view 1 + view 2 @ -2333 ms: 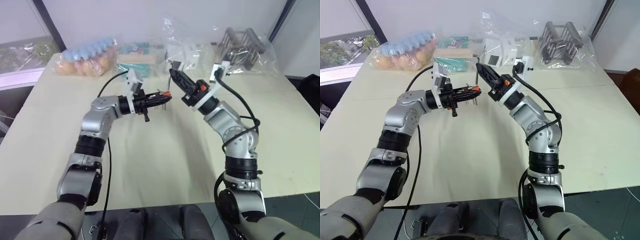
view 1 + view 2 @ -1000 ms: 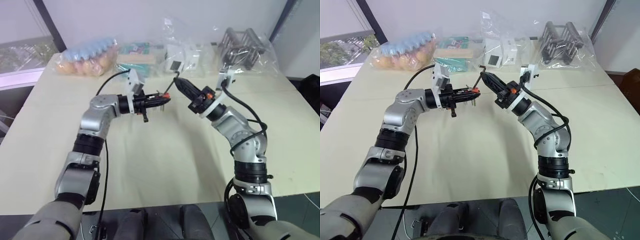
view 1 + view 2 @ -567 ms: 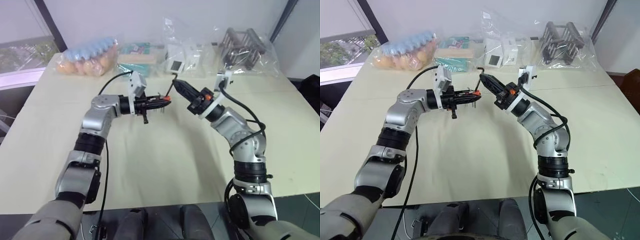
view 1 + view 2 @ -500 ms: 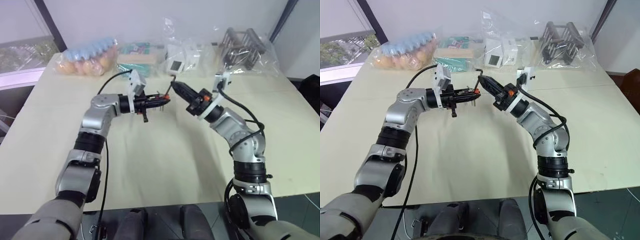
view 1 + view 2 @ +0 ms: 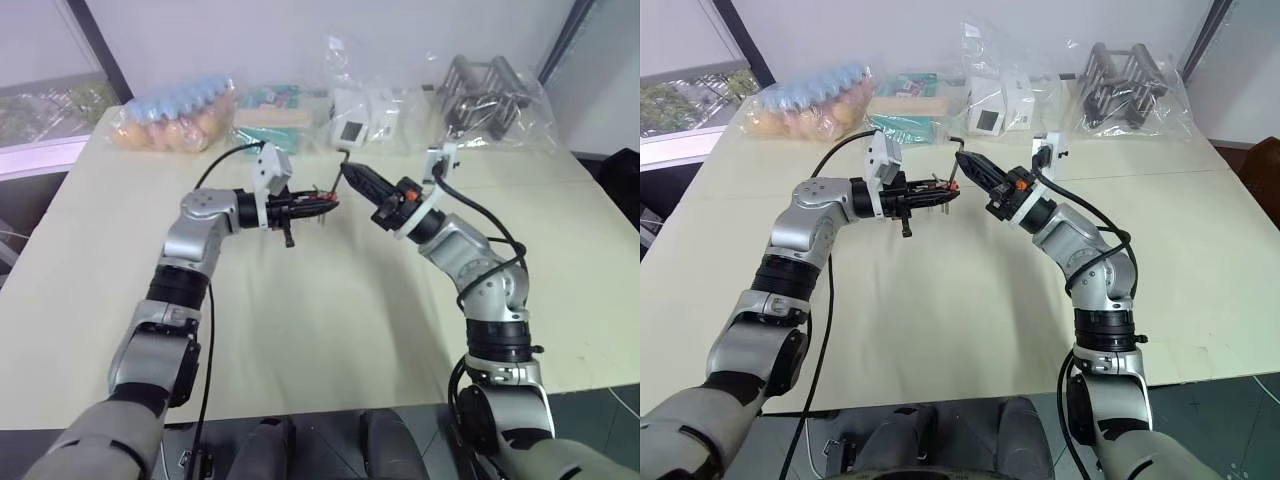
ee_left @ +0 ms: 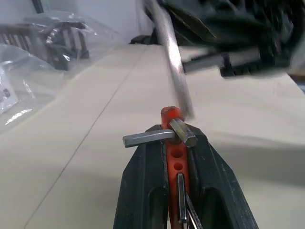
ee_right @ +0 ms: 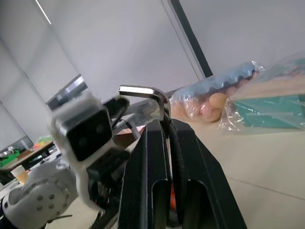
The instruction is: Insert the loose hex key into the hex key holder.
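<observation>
Clear plastic bags (image 5: 490,90) at the table's (image 5: 330,300) far edge hold a dark metal rack, white boxes and orange/blue items; left gripper (image 6: 172,143) clamps the hex key holder (image 6: 175,157), a red block w/ grey keys in its holes; right gripper (image 7: 167,129) pinches the loose hex key (image 7: 147,93), bent end above the fingertips; its shaft slants down beside the holder's top, above the table.

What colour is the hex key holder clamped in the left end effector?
Red-orange; the holder shows best in the left wrist view, between the black fingers.
</observation>
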You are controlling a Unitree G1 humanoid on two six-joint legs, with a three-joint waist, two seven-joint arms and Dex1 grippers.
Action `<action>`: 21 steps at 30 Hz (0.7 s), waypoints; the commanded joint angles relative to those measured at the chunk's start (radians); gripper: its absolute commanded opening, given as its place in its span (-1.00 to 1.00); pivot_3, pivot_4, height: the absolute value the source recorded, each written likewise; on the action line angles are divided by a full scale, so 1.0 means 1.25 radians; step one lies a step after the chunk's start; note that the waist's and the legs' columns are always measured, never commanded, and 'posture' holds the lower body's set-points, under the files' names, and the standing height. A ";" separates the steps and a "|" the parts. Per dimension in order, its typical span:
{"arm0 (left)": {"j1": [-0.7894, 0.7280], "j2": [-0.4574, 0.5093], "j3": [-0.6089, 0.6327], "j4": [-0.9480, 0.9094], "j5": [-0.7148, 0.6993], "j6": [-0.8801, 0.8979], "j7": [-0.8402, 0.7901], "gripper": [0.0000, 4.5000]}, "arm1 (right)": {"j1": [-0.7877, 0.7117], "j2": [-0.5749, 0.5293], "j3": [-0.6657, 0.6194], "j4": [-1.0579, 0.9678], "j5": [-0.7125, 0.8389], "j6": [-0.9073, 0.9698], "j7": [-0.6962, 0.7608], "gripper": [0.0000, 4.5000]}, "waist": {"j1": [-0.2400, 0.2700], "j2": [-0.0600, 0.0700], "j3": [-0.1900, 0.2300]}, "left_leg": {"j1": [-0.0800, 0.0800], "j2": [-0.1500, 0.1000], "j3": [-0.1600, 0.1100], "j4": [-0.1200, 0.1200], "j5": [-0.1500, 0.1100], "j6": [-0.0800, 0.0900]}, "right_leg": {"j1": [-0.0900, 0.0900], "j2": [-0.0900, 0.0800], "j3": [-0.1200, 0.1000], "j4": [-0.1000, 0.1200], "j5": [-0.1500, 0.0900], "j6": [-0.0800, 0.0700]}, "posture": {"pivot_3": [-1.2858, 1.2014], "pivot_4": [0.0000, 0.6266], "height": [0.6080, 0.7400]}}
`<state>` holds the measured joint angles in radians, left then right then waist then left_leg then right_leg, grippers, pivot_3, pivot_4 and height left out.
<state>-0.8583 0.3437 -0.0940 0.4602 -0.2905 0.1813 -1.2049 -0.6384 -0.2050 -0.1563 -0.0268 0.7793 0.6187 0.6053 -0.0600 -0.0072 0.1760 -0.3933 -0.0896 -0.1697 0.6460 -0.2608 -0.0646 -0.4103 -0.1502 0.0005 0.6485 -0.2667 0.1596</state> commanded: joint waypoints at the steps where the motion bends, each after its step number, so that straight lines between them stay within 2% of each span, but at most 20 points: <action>1: 0.004 0.007 0.001 -0.041 -0.007 0.000 -0.010 -1.00 | -0.022 -0.002 -0.012 -0.012 0.004 -0.023 0.006 -0.98 | 0.001 0.000 0.000 | 0.000 0.000 0.000 0.000 0.000 0.000 | 0.000 0.000 0.000 0.000 0.000 0.000 | 0.03 -0.52 1.00; 21: -0.043 -0.002 0.046 0.001 -0.028 -0.004 0.017 -1.00 | -0.013 0.007 -0.008 -0.020 0.013 -0.021 0.005 -0.98 | 0.003 0.000 0.000 | 0.000 0.000 0.000 0.000 0.000 0.000 | 0.000 0.000 0.000 0.000 0.000 0.000 | 0.03 -0.52 1.00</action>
<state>-0.8791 0.3433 -0.0612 0.4775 -0.2967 0.1870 -1.1867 -0.6446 -0.2034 -0.1629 -0.0224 0.7792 0.6031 0.6059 -0.0563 -0.0073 0.1760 -0.3933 -0.0896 -0.1696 0.6463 -0.2608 -0.0646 -0.4101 -0.1501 0.0005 0.6485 -0.2667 0.1596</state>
